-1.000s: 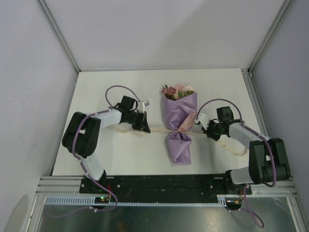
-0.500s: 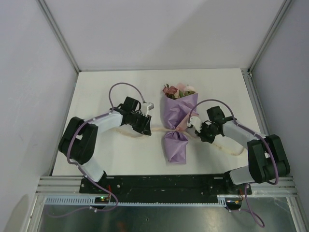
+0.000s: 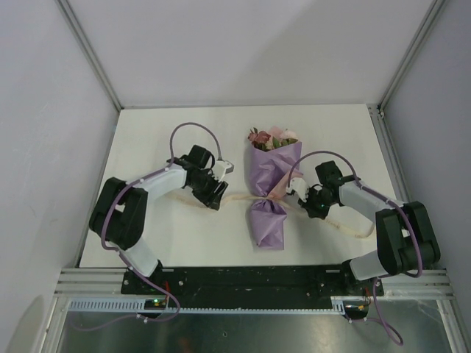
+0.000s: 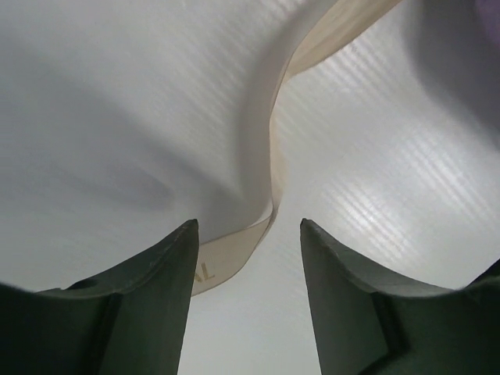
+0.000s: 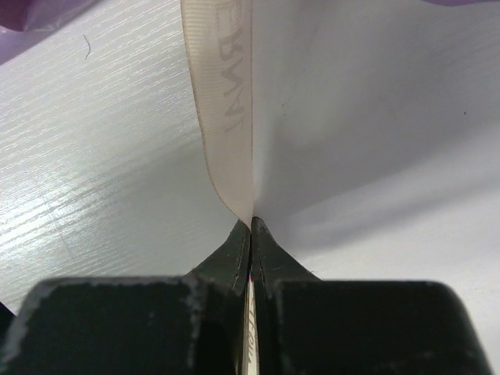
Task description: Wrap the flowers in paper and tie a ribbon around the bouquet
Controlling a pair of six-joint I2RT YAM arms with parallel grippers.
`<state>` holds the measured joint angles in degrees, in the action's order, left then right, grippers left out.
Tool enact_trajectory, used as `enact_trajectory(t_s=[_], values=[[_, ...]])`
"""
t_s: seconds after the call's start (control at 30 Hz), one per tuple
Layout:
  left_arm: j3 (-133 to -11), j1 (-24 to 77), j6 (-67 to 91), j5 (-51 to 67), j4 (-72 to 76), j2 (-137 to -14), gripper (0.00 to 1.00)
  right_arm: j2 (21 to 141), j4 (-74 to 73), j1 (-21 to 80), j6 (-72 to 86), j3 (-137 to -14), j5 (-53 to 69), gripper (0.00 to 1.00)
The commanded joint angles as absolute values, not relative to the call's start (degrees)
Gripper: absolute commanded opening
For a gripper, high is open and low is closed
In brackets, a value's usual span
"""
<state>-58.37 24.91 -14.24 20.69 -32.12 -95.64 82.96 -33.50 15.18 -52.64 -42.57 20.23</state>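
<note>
Bouquet (image 3: pixel 273 175) lying middle of table (image 3: pixel 147 136), ribbon (image 4: pixel 264 156) across waist. Left gripper (image 4: pixel 248 226) spread, ribbon slack between jaws; right gripper (image 5: pixel 251 224) pinching other end. Risk: right-side pull drags unknotted ribbon off, wrap loosens.

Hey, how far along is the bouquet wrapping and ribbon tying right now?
Wrapping looks done: lilac paper encloses the flowers, pinched at the waist. In hand: the ribbon crosses that waist; the right gripper pinches one side, the left gripper stands open over the other. Left: finishing the tie; no bow shows from above.
</note>
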Motion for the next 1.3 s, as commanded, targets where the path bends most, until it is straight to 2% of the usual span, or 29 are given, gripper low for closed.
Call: enact_trajectory(t_s=[0.0, 0.13, 0.17, 0.27, 0.3, 0.33, 0.4, 0.53, 0.63, 0.87, 1.03, 1.27], values=[[-59.4, 25.0, -20.3, 17.3, -36.5, -96.8, 0.59, 83.2, -35.2, 14.5, -53.1, -44.2, 19.7, 0.03], [-59.7, 25.0, -21.1, 17.6, -36.6, -98.7, 0.52, 83.4, -35.2, 14.0, -53.0, -44.2, 19.5, 0.14], [-60.1, 25.0, -21.0, 17.8, -36.6, -99.4, 0.47, 83.5, -35.2, 13.8, -53.0, -44.2, 19.3, 0.17], [-60.9, 25.0, -20.7, 19.5, -36.7, -99.5, 0.2, 83.3, -35.9, 12.5, -53.0, -44.2, 18.9, 0.29], [-60.9, 25.0, -20.6, 21.1, -36.7, -98.5, 0.13, 83.0, -36.2, 11.9, -53.0, -44.2, 18.9, 0.32], [-60.9, 25.0, -20.5, 22.7, -36.7, -97.6, 0.08, 82.5, -36.8, 10.9, -53.0, -44.2, 18.8, 0.36], [-61.1, 25.1, -19.9, 26.4, -36.6, -95.3, 0.02, 81.1, -38.5, 8.8, -52.9, -44.3, 19.0, 0.44], [-62.0, 25.7, -18.9, 32.5, -36.5, -90.8, 0.0, 77.1, -44.5, 2.5, -51.6, -45.1, 21.2, 0.57], [-62.3, 27.6, -18.5, 35.6, -35.7, -88.4, 0.0, 74.3, -48.9, -3.5, -49.5, -45.7, 21.5, 0.62], [-61.0, 33.6, -19.7, 35.7, -32.6, -85.1, 0.0, 71.1, -54.1, -18.1, -38.3, -48.2, 18.7, 0.63], [-60.2, 35.7, -20.0, 35.2, -30.5, -84.4, 0.0, 70.9, -54.8, -26.3, -31.8, -48.6, 11.0, 0.64], [-60.2, 35.9, -20.4, 34.6, -29.2, -84.6, 0.0, 74.3, -49.0, -30.4, -24.5, -48.6, -2.7, 0.66]])
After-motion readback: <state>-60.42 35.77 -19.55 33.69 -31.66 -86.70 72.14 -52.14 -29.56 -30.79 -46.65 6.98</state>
